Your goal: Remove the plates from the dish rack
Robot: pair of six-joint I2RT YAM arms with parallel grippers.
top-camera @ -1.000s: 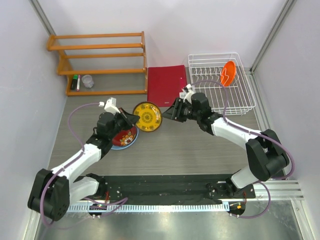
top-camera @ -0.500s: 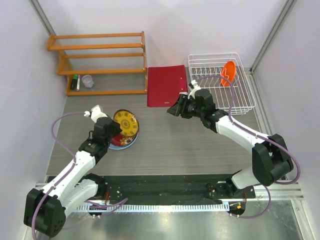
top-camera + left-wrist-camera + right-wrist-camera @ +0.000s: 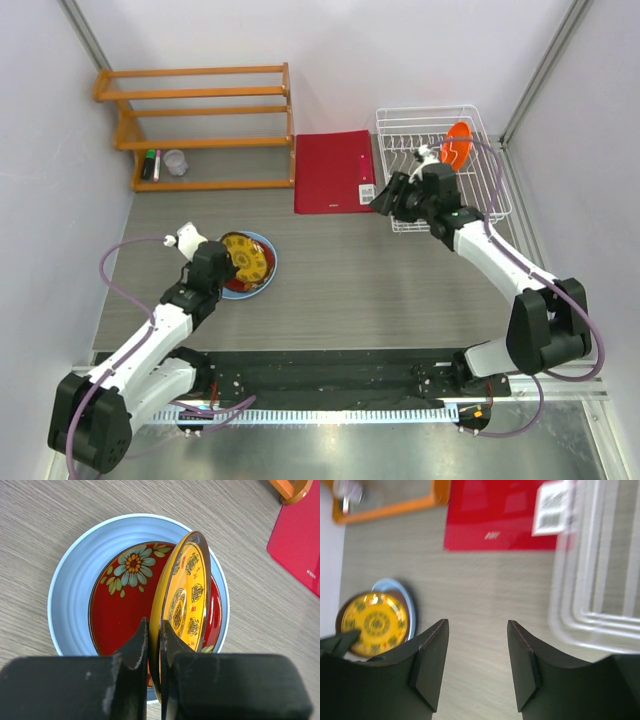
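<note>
Up close, the left hand (image 3: 154, 632) is clamped on the near rim of the yellow plate (image 3: 187, 592), one finger on each face. The plate stands tilted on edge over the red plate (image 3: 117, 602), which lies flat inside the blue plate (image 3: 72, 580) on the desk (image 3: 45, 510). Whether the yellow rim touches the red plate cannot be told.

The step looks to be stacking the yellow plate on top. To do it well, lay the plate over until it is flat and centred on the red one, lower it until it rests, and only then let go. Releasing it on edge could let it roll or clatter off the stack.

Across the desk, the right hand (image 3: 477, 627) has its jaws apart and holds nothing. It hangs at the near left corner of the rack (image 3: 485, 210). The orange plate (image 3: 458, 147) stands upright at the rack's far right, apart from that hand and likely next.
</note>
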